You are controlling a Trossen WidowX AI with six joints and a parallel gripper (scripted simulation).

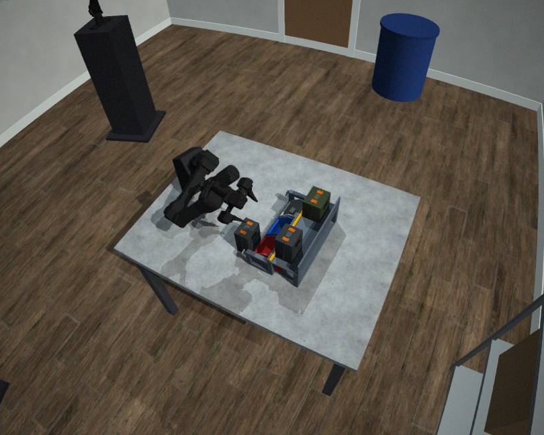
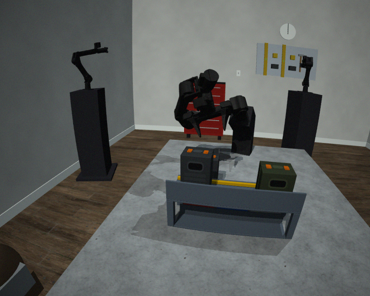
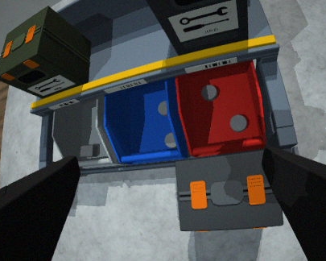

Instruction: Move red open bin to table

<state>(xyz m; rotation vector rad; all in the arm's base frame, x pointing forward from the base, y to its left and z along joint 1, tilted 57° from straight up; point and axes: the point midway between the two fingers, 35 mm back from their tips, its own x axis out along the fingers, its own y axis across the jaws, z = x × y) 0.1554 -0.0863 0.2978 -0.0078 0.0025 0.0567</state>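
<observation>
On the low grey shelf [image 3: 268, 59], under its yellow bar, sits the red open plastic bin [image 3: 220, 109], at 1 o'clock in the wrist view. It faces up, with its long side running toward the black gripper [image 3: 171, 214], whose fingers are wide apart and hold nothing. A dark grey box with orange clips [image 3: 227, 198] blocks the way, so the gripper could bump it and spill the round grey parts [image 3: 238, 123].

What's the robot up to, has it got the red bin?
Gripper open, empty. Red bin on shelf, parts inside. Dark case blocks it.
</observation>
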